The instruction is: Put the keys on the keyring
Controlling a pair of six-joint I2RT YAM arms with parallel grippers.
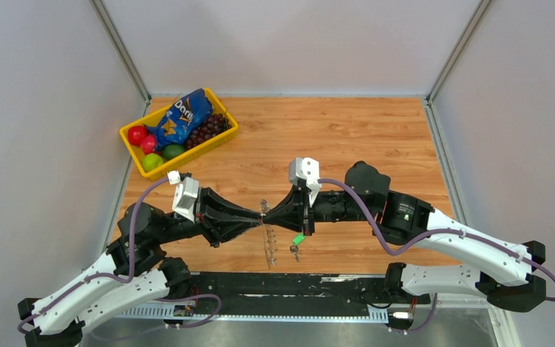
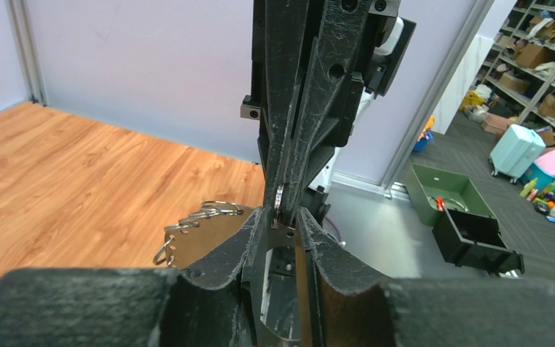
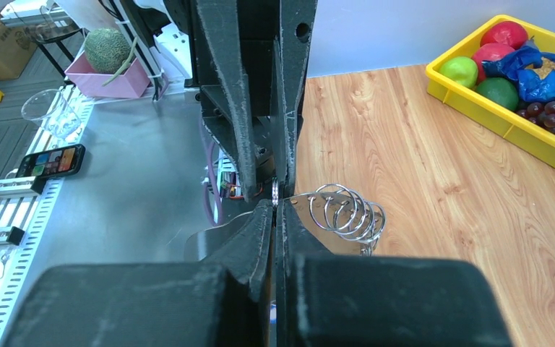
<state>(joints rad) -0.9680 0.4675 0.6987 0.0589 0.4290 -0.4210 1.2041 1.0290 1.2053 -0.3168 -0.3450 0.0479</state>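
Observation:
The keyring [image 1: 269, 242] is a silvery piece with a row of small rings along one side. It hangs between both gripper tips over the front middle of the table. My left gripper [image 1: 259, 215] and right gripper [image 1: 268, 215] meet tip to tip and only the right one pinches its top. In the left wrist view my left gripper [image 2: 282, 214] is closing around the metal, and the rings [image 2: 201, 214] fan out to the left. In the right wrist view my right gripper [image 3: 274, 204] is shut on a thin ring edge, with the rings [image 3: 343, 210] to its right. The keys [image 1: 295, 246], with their green tag, sit just under the right gripper; I cannot tell whether they hang or lie.
A yellow tray [image 1: 131, 147] with a chip bag, fruit and grapes stands at the back left, and it also shows in the right wrist view [image 3: 498, 112]. Grey walls enclose the wooden table. A black rail [image 1: 282, 285] runs along the near edge between the arm bases.

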